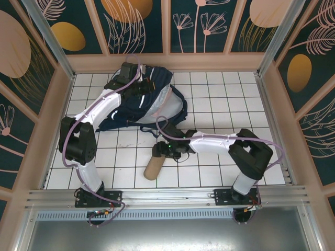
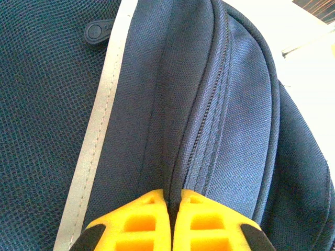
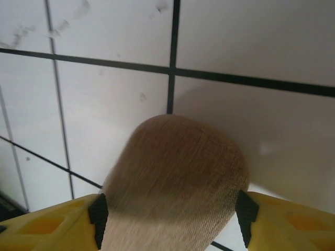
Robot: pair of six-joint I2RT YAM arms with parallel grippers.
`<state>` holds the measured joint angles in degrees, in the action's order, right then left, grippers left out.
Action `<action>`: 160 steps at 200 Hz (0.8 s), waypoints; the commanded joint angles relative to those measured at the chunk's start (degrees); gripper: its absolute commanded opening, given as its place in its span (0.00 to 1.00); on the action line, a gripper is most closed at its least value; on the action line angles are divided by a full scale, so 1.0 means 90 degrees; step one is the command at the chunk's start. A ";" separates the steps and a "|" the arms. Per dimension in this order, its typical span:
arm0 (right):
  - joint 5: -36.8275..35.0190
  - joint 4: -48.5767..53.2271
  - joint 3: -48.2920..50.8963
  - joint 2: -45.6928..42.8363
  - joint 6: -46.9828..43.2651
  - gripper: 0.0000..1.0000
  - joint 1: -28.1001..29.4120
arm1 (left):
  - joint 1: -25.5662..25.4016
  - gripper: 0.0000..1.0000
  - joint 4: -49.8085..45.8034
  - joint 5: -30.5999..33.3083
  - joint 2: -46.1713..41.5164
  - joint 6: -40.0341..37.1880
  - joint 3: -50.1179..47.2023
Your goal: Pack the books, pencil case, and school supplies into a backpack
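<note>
The backpack is navy woven cloth, coarse-grained and matt, with stitched seams along its zip. Its left panel is open mesh, and the pale stripe beside it looks smoother (faintly sheened, stitched at the edge). The tan pouch is finely ribbed matt fabric. The white table tiles are glossy and lightly smudged. The left gripper has fingers of shiny yellow plastic, and the right gripper has matt black pads.
</note>
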<state>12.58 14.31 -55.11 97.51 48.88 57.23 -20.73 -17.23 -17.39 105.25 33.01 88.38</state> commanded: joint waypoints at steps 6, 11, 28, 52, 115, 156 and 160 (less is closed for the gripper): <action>-0.0430 0.0582 -0.0372 0.0512 0.0308 0.70 0.0200 | 0.0106 0.02 -0.0277 0.0125 -0.0298 -0.0167 -0.0089; -0.0517 0.0662 -0.0442 0.0583 0.0331 0.69 0.0211 | 0.0099 0.02 -0.0291 0.0135 -0.0316 -0.0190 -0.0090; -0.0875 0.0981 -0.0667 0.0721 0.0332 0.69 0.0203 | 0.0106 0.02 -0.0330 0.0154 -0.0383 -0.0230 -0.0099; -0.1247 0.1210 -0.0903 0.0785 0.0147 0.64 0.0076 | 0.0106 0.02 -0.0321 0.0152 -0.0453 -0.0237 -0.0158; -0.1713 0.1384 -0.1266 0.0996 -0.0694 0.62 -0.0834 | 0.0106 0.02 -0.0321 0.0154 -0.0426 -0.0216 -0.0133; -0.1996 0.1456 -0.1477 0.0914 -0.1376 0.65 -0.1449 | 0.0105 0.02 -0.0379 0.0130 -0.0306 -0.0241 0.0042; -0.1995 0.1471 -0.1516 0.0886 -0.1424 0.66 -0.1475 | 0.0101 0.02 -0.0380 0.0132 -0.0297 -0.0245 0.0052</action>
<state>-1.78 24.38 -66.59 105.45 41.52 45.82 -20.58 -18.48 -17.32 103.44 31.55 87.42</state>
